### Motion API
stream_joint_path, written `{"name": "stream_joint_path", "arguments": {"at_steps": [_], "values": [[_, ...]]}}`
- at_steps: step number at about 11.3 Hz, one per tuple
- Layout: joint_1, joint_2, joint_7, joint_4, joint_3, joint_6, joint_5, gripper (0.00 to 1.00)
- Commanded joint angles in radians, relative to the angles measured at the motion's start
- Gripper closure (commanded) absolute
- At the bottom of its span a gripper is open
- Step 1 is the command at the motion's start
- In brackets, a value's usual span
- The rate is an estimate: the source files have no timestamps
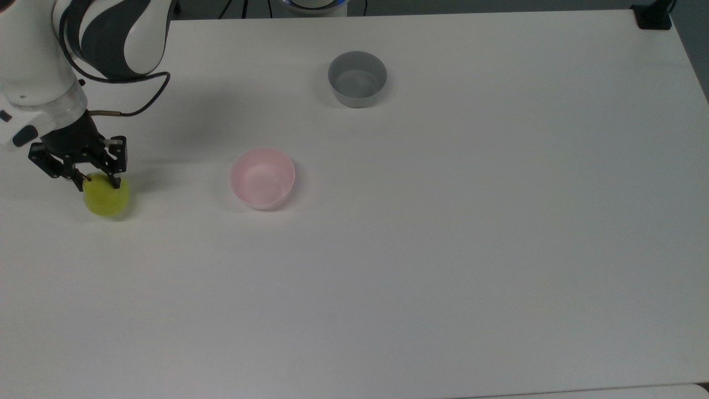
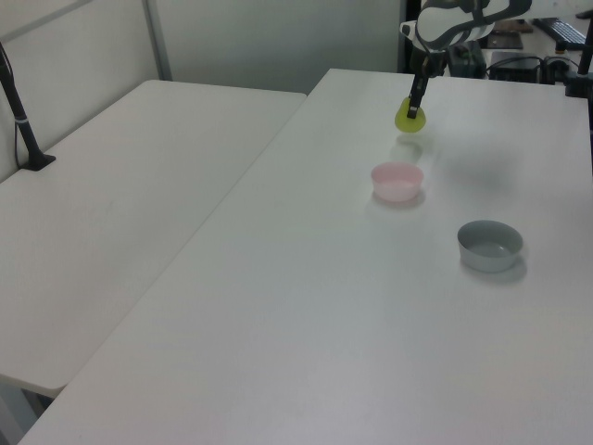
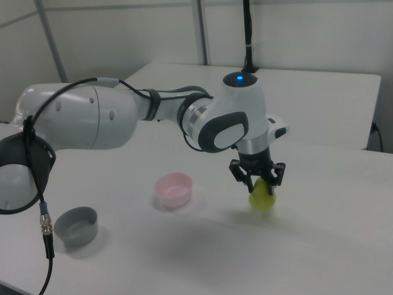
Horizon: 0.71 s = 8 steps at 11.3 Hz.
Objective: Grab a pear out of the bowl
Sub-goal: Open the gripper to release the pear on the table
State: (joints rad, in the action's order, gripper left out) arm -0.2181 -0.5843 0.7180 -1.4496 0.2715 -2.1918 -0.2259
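The hand [image 1: 97, 180] pinches the top of the pear [image 1: 106, 197], low over the white desk [image 1: 443, 249], at about nine o'clock from the pink bowl [image 1: 262, 178] in the top view, well apart.
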Motion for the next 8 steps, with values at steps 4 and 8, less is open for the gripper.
{"name": "stream_joint_path", "arguments": {"at_steps": [4,8], "values": [[0.014,-0.042,-0.020,0.029,0.005,-0.011,-0.021,0.75],[0.023,-0.007,-0.048,0.025,0.003,-0.009,-0.010,0.00]]}}
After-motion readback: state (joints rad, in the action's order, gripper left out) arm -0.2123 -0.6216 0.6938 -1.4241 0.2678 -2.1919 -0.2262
